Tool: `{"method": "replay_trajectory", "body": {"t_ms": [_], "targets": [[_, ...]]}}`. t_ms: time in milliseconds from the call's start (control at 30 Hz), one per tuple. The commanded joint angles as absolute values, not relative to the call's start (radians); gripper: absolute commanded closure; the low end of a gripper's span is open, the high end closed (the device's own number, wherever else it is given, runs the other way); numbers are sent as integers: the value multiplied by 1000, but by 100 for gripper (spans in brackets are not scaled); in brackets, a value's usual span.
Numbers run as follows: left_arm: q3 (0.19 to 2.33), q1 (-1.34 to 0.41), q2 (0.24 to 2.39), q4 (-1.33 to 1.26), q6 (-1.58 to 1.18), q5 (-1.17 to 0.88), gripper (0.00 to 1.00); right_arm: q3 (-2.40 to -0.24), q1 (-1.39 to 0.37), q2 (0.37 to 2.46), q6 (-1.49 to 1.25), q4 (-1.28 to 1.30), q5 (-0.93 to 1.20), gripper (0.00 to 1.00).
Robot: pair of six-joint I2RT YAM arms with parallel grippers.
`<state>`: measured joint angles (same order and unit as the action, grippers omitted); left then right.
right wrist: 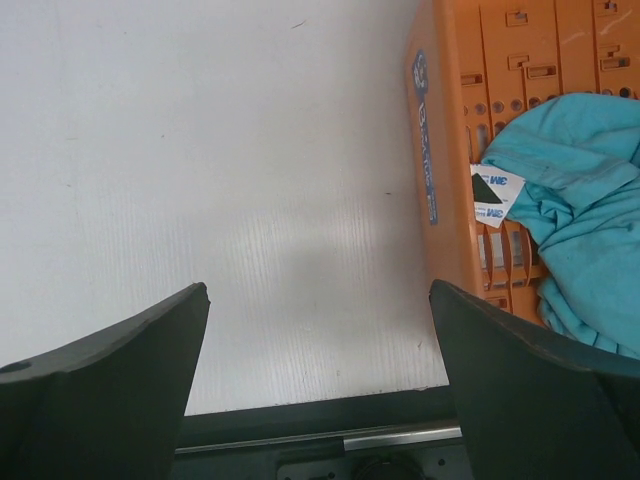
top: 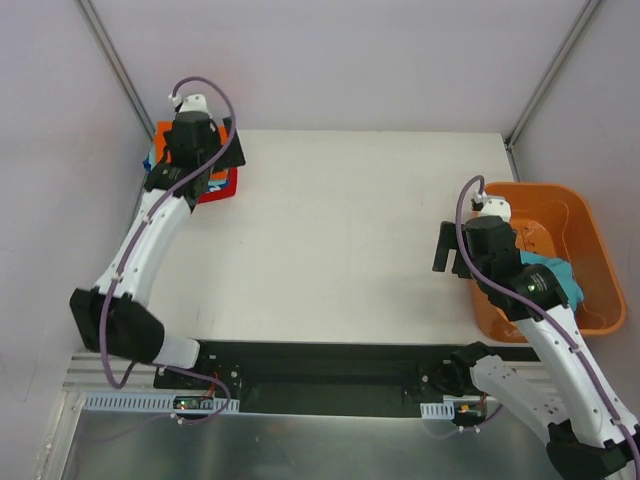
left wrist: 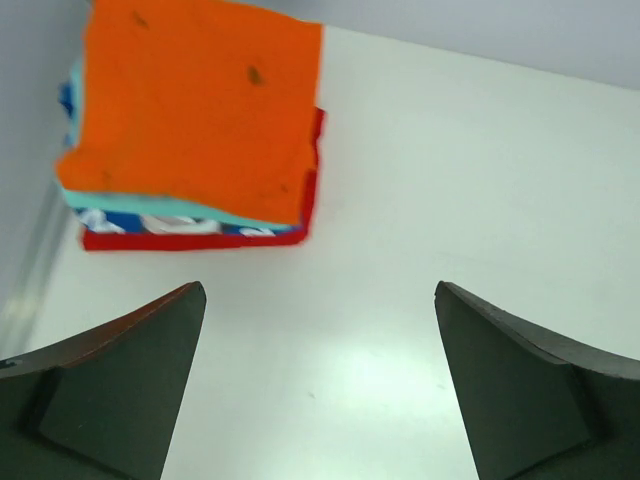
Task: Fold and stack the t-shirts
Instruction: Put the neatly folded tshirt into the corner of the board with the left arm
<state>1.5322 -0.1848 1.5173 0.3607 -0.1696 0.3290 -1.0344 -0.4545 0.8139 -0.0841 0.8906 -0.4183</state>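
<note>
A folded stack of t-shirts lies in the far left corner. A bright orange one (left wrist: 195,105) is on top, with teal (left wrist: 150,207), blue-and-white patterned (left wrist: 190,226) and red (left wrist: 200,240) layers under it. My left gripper (left wrist: 320,290) hovers open just in front of the stack, with only bare table between its fingers. A crumpled teal t-shirt (right wrist: 590,230) lies in the orange basket (right wrist: 440,170) on the right. My right gripper (right wrist: 319,286) stands open and holds nothing, over the table just left of the basket's wall.
The white table (top: 360,230) stretches between the stack and the basket (top: 560,200). Grey walls close in the left, back and right. A black rail (right wrist: 300,425) runs along the near table edge below the right gripper.
</note>
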Motion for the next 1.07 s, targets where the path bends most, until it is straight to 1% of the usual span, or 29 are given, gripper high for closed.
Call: {"method": "replay_trajectory", "body": {"t_ms": [0, 33, 67, 100, 133, 167, 200, 267, 367, 433, 533, 733, 1033], "targets": [[1262, -184, 1250, 383, -470, 109, 1, -973, -457, 752, -81, 881, -405, 3], [1209, -205, 1206, 383, -544, 54, 1, -957, -459, 744, -83, 864, -399, 3], [1110, -228, 1166, 383, -566, 37, 1, -942, -460, 729, -84, 829, -382, 3], [1062, -256, 1093, 385, -584, 35, 1, -904, -459, 721, -84, 807, -374, 3], [1017, -325, 1056, 385, -628, 67, 1, -882, -459, 712, -93, 783, -373, 3], [935, -359, 1022, 384, -652, 80, 1, -861, -460, 695, -98, 734, -364, 3], [893, -391, 962, 383, -672, 93, 1, -804, -459, 686, -109, 707, -359, 3], [785, -492, 918, 383, -727, 138, 1, -743, -459, 664, -143, 613, -336, 3], [678, -560, 862, 383, -756, 164, 1, -635, -460, 658, -193, 511, -276, 3], [644, -569, 851, 384, -762, 166, 1, -579, -462, 664, -210, 477, -262, 3], [601, -580, 821, 383, -767, 189, 1, -557, -460, 675, -224, 469, -291, 3], [597, -580, 772, 383, -749, 235, 1, -526, -463, 670, -227, 453, -310, 3], [598, -580, 758, 384, -730, 278, 1, -485, -463, 600, -221, 411, -316, 3]]}}
